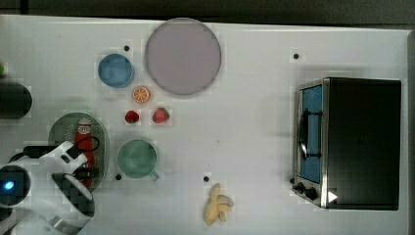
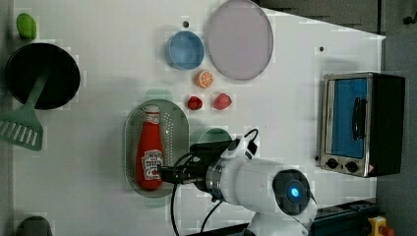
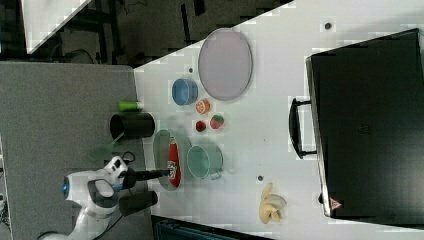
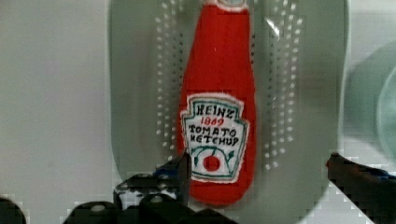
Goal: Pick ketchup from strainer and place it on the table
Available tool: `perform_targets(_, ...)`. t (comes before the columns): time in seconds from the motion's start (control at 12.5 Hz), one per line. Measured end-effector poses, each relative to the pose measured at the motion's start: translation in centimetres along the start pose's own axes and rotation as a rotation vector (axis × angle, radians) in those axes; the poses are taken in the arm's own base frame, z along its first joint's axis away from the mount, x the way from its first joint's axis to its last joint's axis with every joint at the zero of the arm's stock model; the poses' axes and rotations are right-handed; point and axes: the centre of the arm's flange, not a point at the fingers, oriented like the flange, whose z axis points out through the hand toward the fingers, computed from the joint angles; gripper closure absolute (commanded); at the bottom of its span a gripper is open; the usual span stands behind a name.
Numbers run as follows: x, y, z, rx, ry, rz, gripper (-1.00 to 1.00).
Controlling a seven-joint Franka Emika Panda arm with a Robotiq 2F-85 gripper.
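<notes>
Our gripper (image 4: 257, 172) hangs wide open, empty, over the ketchup (image 4: 217, 107); one finger seems above the strainer (image 4: 135, 93) rim and could catch it.

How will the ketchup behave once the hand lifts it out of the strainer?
The ketchup looks like stitched fabric with an embroidered label, so it is probably soft, light, and may sag at the ends. Lying flat in the strainer, it seems unlikely to roll. Cloth should grip well.
</notes>
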Motion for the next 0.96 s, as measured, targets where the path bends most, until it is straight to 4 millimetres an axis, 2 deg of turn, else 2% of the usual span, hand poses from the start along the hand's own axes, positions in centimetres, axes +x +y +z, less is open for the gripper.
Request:
perform_targets(0.32, -0.1, 0.5, 5.6, 0.047, -0.073, 0.031, -1.0)
perform_targets(0.72, -0.1, 0.3, 8.4, 0.056, -0.055, 0.048, -1.0)
perform_targets(0.8, 0.0, 0.2, 8.9, 0.055, -0.052, 0.04, -0.91)
perform_targets(0.96, 0.4, 0.5, 9.8, 0.038, -0.053, 0.044, -0.42)
